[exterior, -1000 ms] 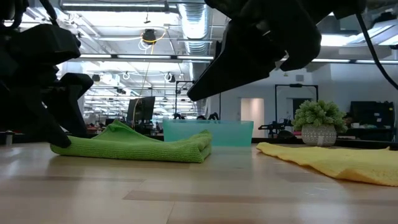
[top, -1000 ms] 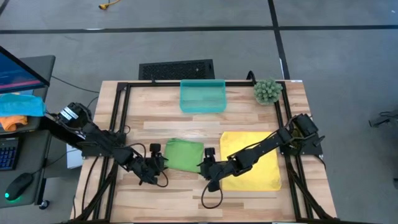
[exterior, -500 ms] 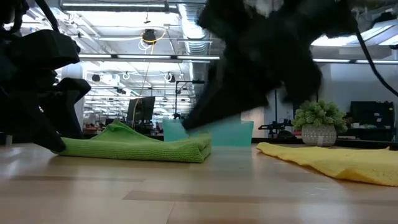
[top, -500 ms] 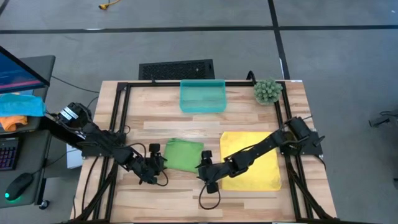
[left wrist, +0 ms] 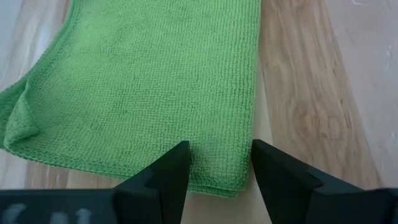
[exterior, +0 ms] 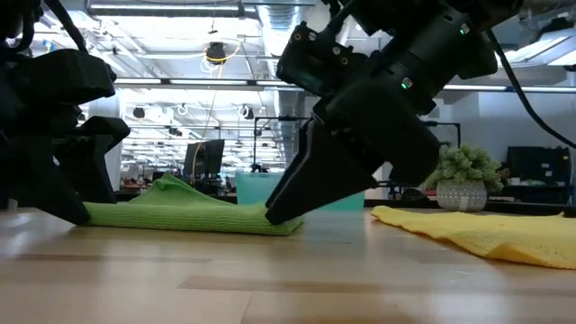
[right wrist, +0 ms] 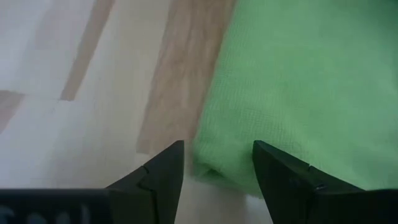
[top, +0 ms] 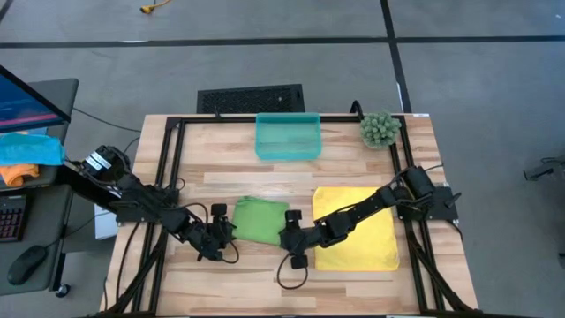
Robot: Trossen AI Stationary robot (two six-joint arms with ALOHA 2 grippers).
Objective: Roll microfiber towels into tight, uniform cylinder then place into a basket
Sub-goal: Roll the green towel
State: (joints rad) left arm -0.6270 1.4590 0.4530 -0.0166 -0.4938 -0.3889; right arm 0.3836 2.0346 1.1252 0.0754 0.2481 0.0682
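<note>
Green microfiber towel [top: 261, 220] lies folded flat at the near middle of the wooden table [top: 229, 168] in the high view, with the left gripper [top: 222, 231] at its left edge and the right gripper [top: 290, 231] at its right edge; the yellow towel [top: 357, 226] is spread flat just to its right and the teal basket [top: 288, 136] stands well apart at the far edge, beside a small potted plant [top: 380, 129]. From the low view, both grippers reach down to table height at opposite ends of the green towel, which still has a raised hump toward its left. The left wrist view shows that gripper's fingers [left wrist: 169, 177] apart, straddling the towel's near hem. The right wrist view shows its fingers [right wrist: 163, 168] apart too, one over bare wood, one over the corner fold. A good roll likely needs both to pinch the same edge level, catching every layer, before turning evenly.
</note>
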